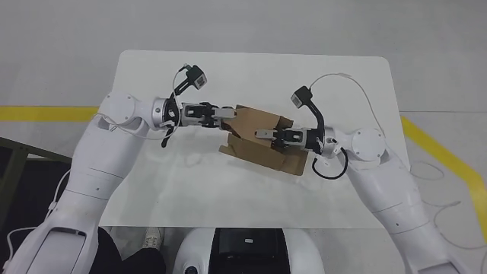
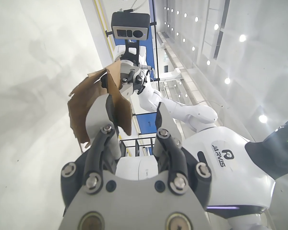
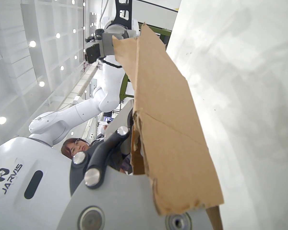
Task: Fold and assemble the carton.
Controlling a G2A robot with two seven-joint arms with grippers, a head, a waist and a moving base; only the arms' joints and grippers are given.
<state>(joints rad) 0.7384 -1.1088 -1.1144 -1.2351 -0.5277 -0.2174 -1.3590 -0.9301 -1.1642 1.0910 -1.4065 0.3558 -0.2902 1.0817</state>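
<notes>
1. left claw (image 2: pixel 134 107): open, its two fingers (image 2: pixel 167 123) spread wide. One flap of the carton (image 2: pixel 80 104) stands in the gap, close against one finger and clear of the other. This claw sits at one end of the carton.
2. right claw (image 1: pixel 266 135): lies across the top of the carton, coming in from the end opposite the left claw and touching the cardboard. Open or closed: closed, pinching the cardboard, a panel of which partly covers it in its own wrist view.
3. The two claws face each other, with the carton between them.
4. carton: brown corrugated cardboard, partly opened, with its flaps loose. The edges are ragged and worn, and one corner is torn. A crease runs slantwise across the broad panel nearest the right claw. The carton sits askew to the counter's edges.
5. counter (image 1: pixel 152 190): white, with rounded corners. The carton is over its middle. The carton does not rest on it but is held above it.
6. cable (image 1: pixel 362 95): thin and white, looping over the counter on the right arm's side of the carton, well apart from the cardboard.
7. floor (image 1: pixel 243 7): pale grey, lying beyond the counter on every side of the carton.
8. stripe (image 1: pixel 46 112): yellow, on the floor, far from the carton on the left arm's side.
</notes>
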